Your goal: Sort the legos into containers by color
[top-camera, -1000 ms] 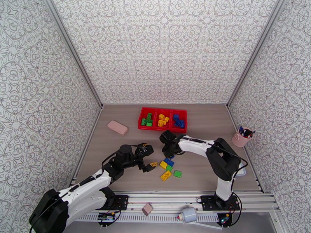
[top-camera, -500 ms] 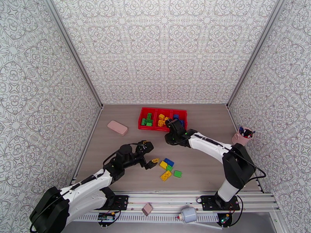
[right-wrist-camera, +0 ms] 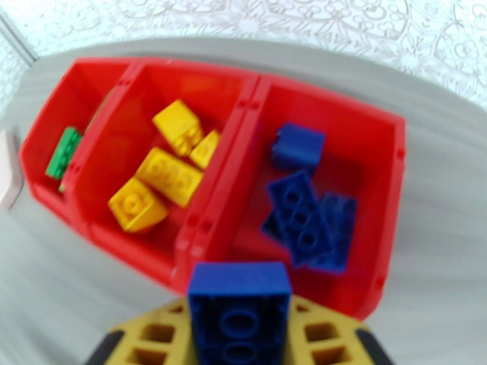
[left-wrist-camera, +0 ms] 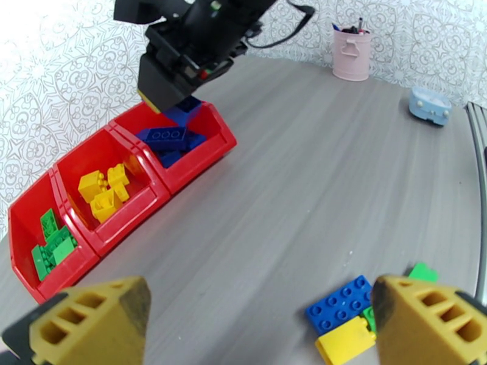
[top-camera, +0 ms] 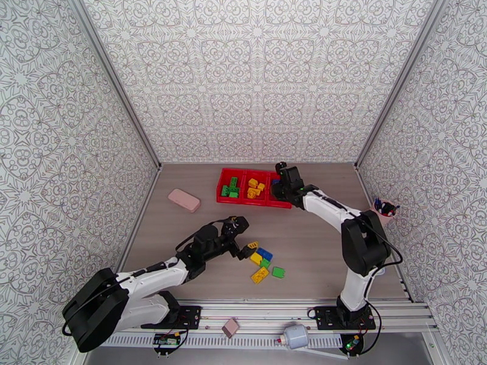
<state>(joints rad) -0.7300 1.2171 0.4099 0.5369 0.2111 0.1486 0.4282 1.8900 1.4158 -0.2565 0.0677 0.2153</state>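
The right gripper point(top-camera: 286, 185) has its jaws narrow, pinching a blue brick point(right-wrist-camera: 238, 311) by two sides. It hangs at the right end of the red tray point(right-wrist-camera: 399, 154), by the compartment where the other blue bricks point(right-wrist-camera: 307, 217) lie. The middle compartment holds the yellow bricks point(right-wrist-camera: 170, 171) and the left one the green bricks point(top-camera: 230, 190).

The step in hand appears to be the drop. From the wrist view the brick seems to sit close to the tray's near wall, so it would be best carried a little farther in, over the middle of the blue compartment and away from the divider point(right-wrist-camera: 216, 196) beside the yellows. Opening low should keep it from bouncing off the bricks underneath.

The left gripper point(top-camera: 245, 236) has its jaws wide and empty. It hovers just beside the loose bricks point(top-camera: 265, 255) on the table, a small cluster of blue, yellow and green.

Bare tabletop point(top-camera: 316, 250) separates the cluster from the tray, and the two arms are well apart, so neither should block the other. The tray stands near the back wall, leaving little room beyond it. The pink pen cup point(top-camera: 377, 217) at the right edge and the pink block point(top-camera: 184, 200) to the tray's left are clear of both arms.
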